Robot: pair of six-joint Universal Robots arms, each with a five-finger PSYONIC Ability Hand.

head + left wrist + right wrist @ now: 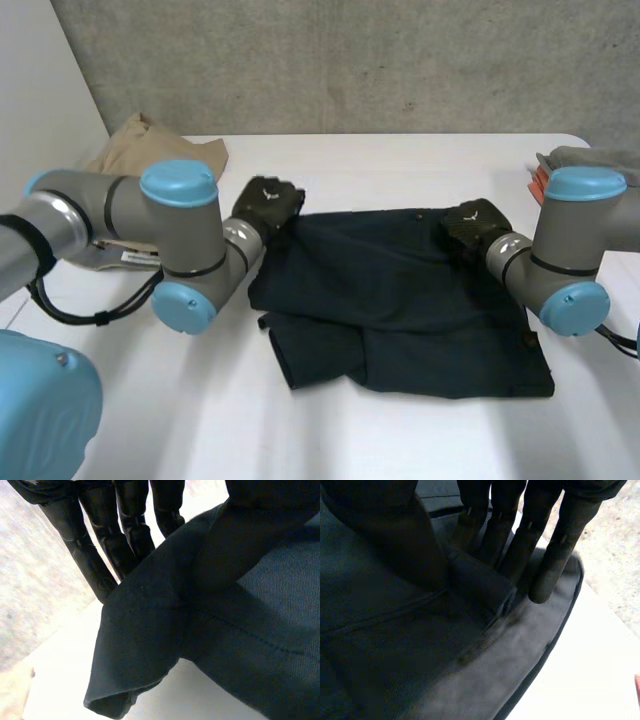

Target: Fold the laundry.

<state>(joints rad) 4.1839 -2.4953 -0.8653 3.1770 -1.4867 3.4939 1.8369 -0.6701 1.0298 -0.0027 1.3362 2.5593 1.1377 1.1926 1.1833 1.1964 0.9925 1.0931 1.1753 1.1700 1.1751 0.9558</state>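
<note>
On the white surface (pixel 400 160), midway between the two arms: dark blue shorts (pixel 400 300), mostly flat, near edge toward the camera, far edge raised a little at both ends. At the far left corner of the shorts, the left hand (pixel 268 203), reaching in from the grey left arm (pixel 170 230). In the left wrist view, fingers (pixel 95 545) straight and side by side behind a lifted fold of the shorts (pixel 240 630), clamped on that edge, with the fold hanging clear of the surface below. At the far right corner, the right hand (pixel 475 225). In the right wrist view, fingers (pixel 555 565) straight and close together, thumb (pixel 375 530) opposite, a ridge of the shorts (pixel 395 655) pinched between them. Well apart at the far left of the surface, a crumpled tan garment (pixel 150 145). At the far right edge, a grey cloth (pixel 590 157) behind the right arm (pixel 580 250).
</note>
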